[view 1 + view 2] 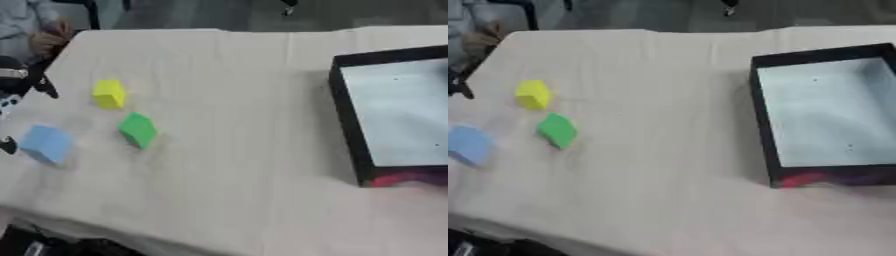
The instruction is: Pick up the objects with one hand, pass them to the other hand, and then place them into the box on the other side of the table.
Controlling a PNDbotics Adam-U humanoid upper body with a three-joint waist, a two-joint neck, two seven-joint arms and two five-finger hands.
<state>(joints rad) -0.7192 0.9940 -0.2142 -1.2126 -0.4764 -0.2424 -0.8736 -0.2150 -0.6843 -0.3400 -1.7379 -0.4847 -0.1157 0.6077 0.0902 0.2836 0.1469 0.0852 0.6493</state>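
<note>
Left eye view: robot's left hand [16,80] shows only partly at the far-left edge, black w/ a silver band, dark fingers pointing down toward the surface [236,165]; too blurred and cropped to say if fingers are released or clenched, and nothing seen in it. Right hand not visible in either view.

Right of that hand: yellow block [108,93], resting on the surface, apart from the hand. Nearer and slightly right of yellow: green block [137,130], tilted, one corner toward the near edge, close to yellow but not touching. Left of green and a bit nearer: blue block [45,144], by the left edge of the surface, apart from both others. All three sit in a loose cluster on the left side.

Surface has a pale beige cloth cover w/ faint creases. Well apart on the far-right side: box [765,120], black walls, pale grey-white floor, open top, nothing visible inside. Red-pink patch on its near wall, at the near-left corner. Box cut off by the right edge in both views.
</note>
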